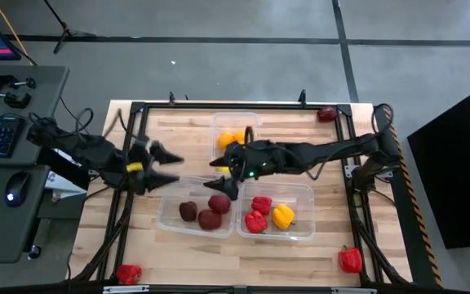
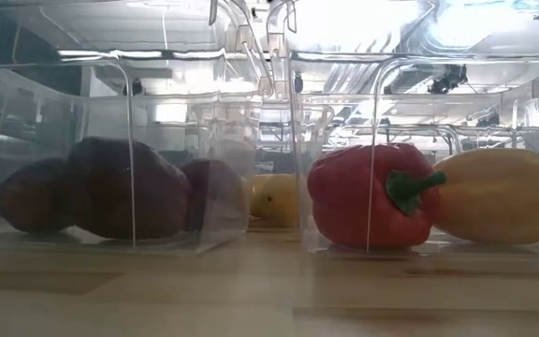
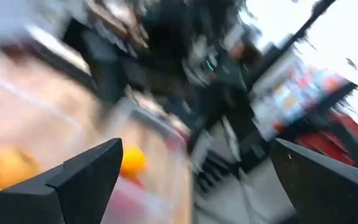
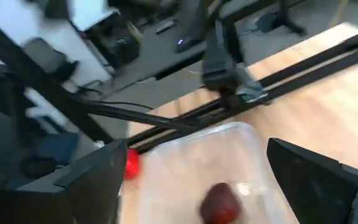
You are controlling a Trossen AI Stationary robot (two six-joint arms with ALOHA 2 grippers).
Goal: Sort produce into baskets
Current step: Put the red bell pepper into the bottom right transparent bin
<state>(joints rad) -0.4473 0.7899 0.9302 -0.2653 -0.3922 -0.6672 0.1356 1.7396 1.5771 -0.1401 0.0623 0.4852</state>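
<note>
High view: wooden desk carries 3 clear baskets. Far basket holds yellow and orange citrus, partly hidden under the right arm. Near-left basket holds 3 dark maroon fruits. Near-right basket holds 2 red peppers and 1 yellow-orange pepper. Loose red pieces lie outside the baskets: one at the far right corner, one at the near right, one at the near left edge. Right tool reaches across the desk and hangs between the far basket and the near-left one, fingers spread wide, nothing between them. Left tool sits at the left side of the desk just beside the near-left basket, fingers also wide apart and empty. Right wrist view: both dark fingers far apart, a maroon fruit lying in the clear basket beyond them, a red piece outside its wall. Left wrist view: heavily blurred; fingers splayed wide, an orange fruit visible past them. Low view: maroon fruits behind the left basket wall, a lemon farther back, a red pepper touching a yellow pepper on the right.
</note>
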